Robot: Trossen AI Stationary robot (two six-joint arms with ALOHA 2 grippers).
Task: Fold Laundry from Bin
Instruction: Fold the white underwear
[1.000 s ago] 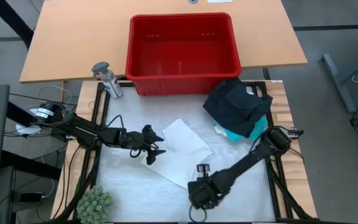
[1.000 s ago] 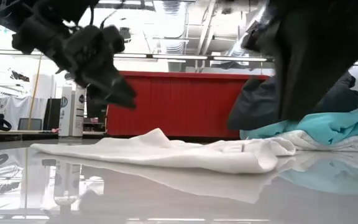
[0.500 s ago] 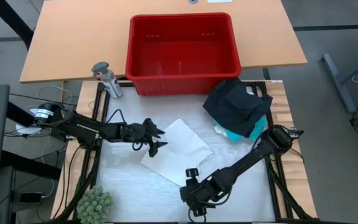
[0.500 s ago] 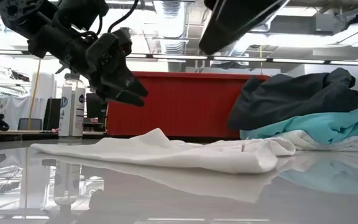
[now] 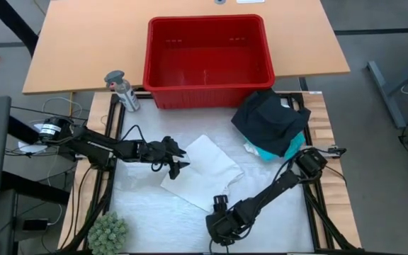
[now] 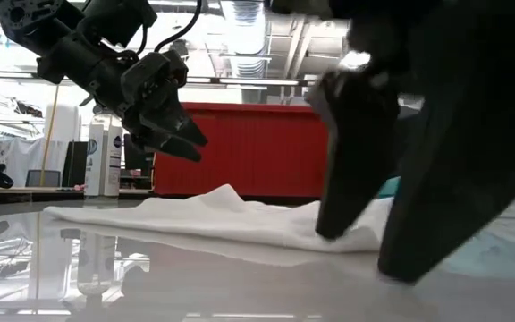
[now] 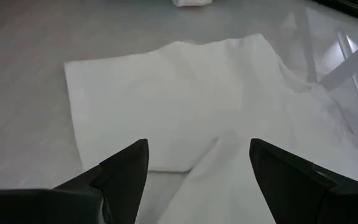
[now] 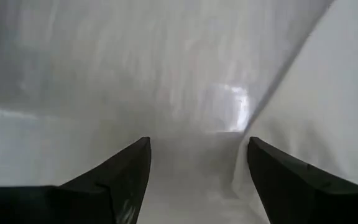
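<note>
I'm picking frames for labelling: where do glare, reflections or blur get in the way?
Low view: the glossy table mirrors the white garment, and the right gripper looms dark and blurred. Right wrist view: a glare patch on the surface. High view: evenly lit.

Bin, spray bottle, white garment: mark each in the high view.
Bin [image 5: 207, 96], high view, on its near wall.
Spray bottle [image 5: 123, 92], high view, on its body below the grey head.
White garment [image 5: 202, 170], high view, on the middle of the flat cloth.
</note>
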